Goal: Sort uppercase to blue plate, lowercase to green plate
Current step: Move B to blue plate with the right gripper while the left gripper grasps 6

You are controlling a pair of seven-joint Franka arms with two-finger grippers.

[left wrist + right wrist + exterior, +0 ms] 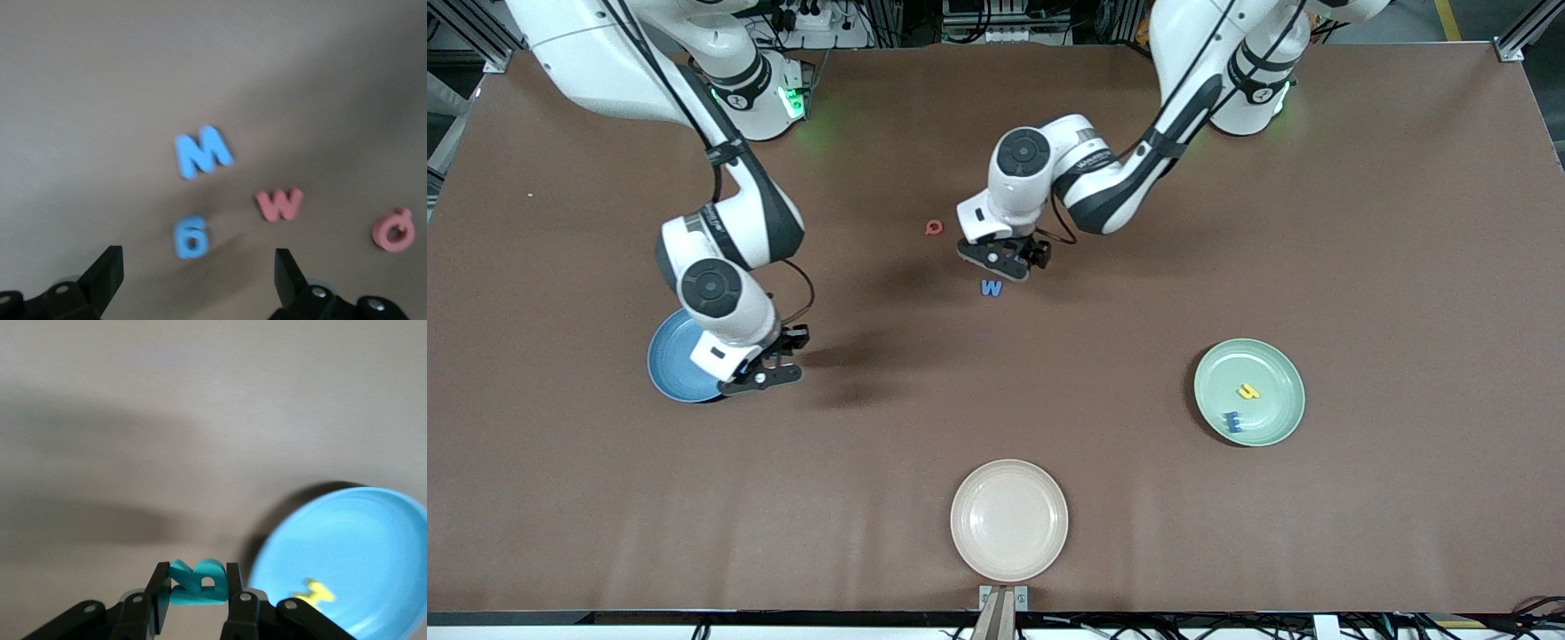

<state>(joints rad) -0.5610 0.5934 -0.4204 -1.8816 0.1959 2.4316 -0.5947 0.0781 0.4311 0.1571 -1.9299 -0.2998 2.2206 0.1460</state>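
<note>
Two fingers of our right gripper [197,587] pinch the teal foam letter R [195,583], hanging just beside the rim of the round light blue plastic plate [360,547], where a yellow foam letter [312,591] already lies. We judge this the delivery step: next we shift over that plate and let go. Our left gripper [197,267], fingers spread wide, hovers over the brown tabletop [1227,222] above the small blue foam g [191,237], with the larger blue foam W [202,152], small red foam w [280,203] and red foam Q [394,230] nearby.
</note>
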